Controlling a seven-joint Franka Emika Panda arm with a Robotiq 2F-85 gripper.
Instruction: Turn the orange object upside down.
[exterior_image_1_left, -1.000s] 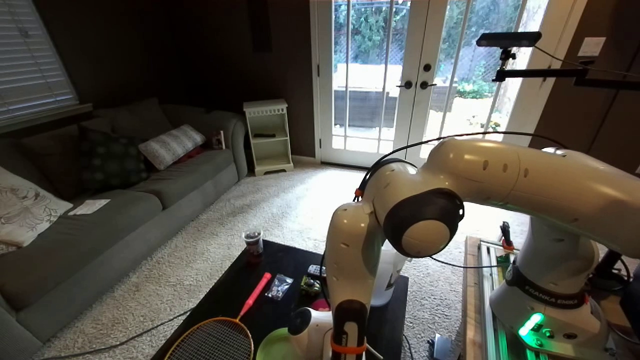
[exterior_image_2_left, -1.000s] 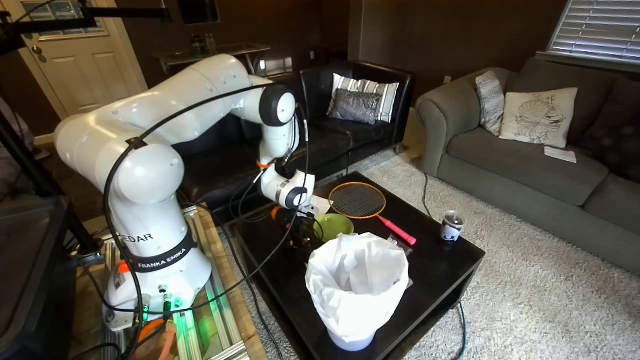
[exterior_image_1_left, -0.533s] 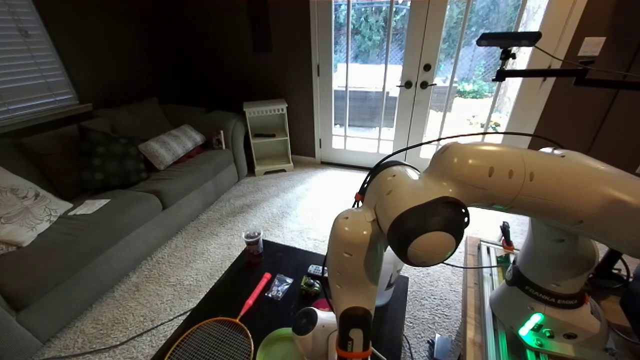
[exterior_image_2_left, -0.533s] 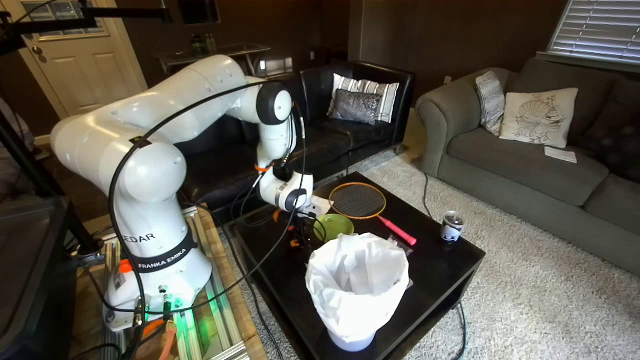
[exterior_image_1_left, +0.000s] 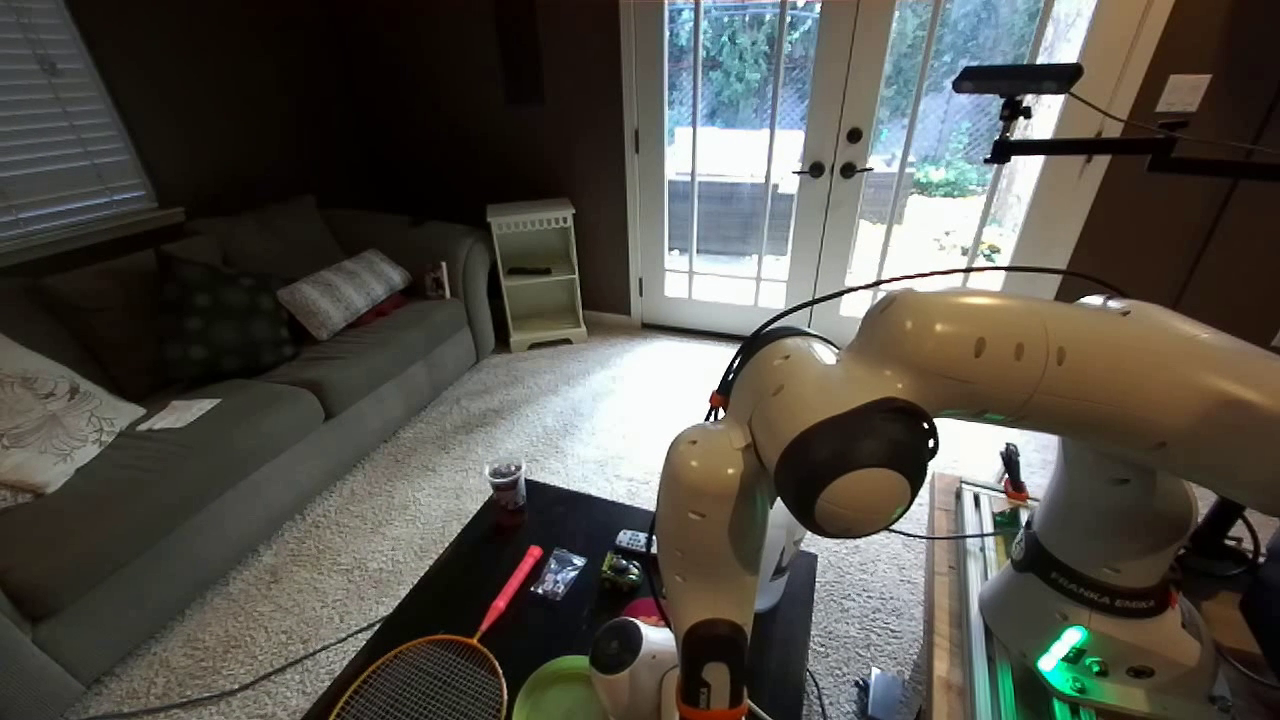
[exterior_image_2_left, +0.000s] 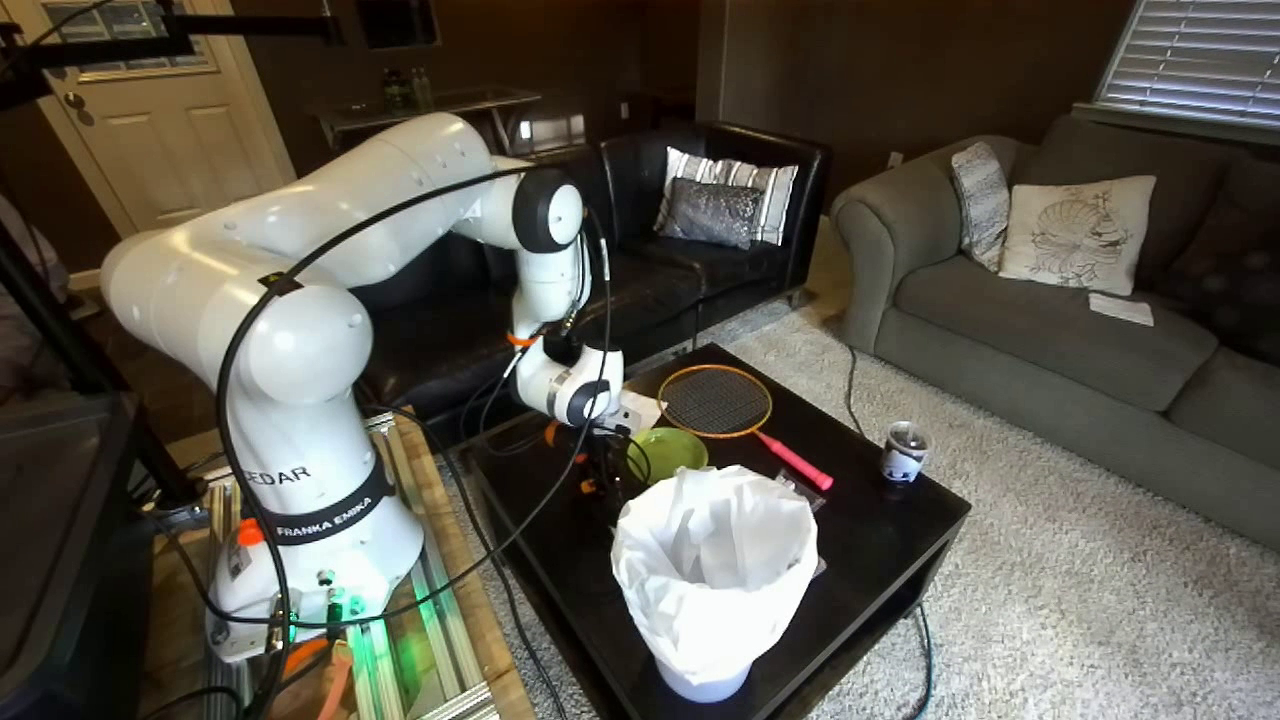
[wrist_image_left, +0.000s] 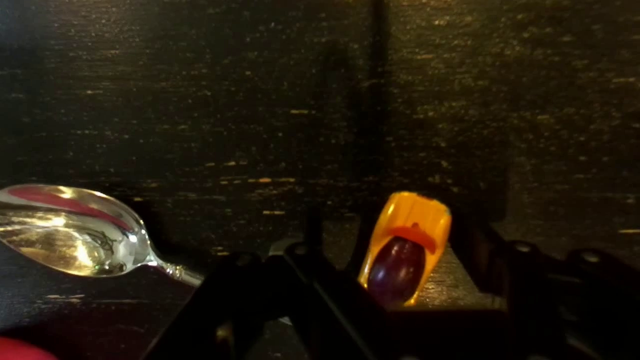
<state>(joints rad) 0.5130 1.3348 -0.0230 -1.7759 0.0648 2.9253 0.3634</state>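
Some room: orange object (wrist_image_left: 414, 219) between jaws

Daylight pours through the white-framed glass double doors (exterior_image_1_left: 838, 100), washing the pale shaggy carpet (exterior_image_1_left: 625, 390) nearly white, while the dark brown walls (exterior_image_1_left: 590, 150) lie in shadow, and in the dim, grainy wrist view glare glints on the shiny silver metal spoon (wrist_image_left: 95, 237).

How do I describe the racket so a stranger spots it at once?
In both exterior views, find the low dark table near the grey sofa. The racket lies on it, beside the green bowl. Its strung oval head, orange frame and pink handle set it apart from the round bowl and white-lined bin.
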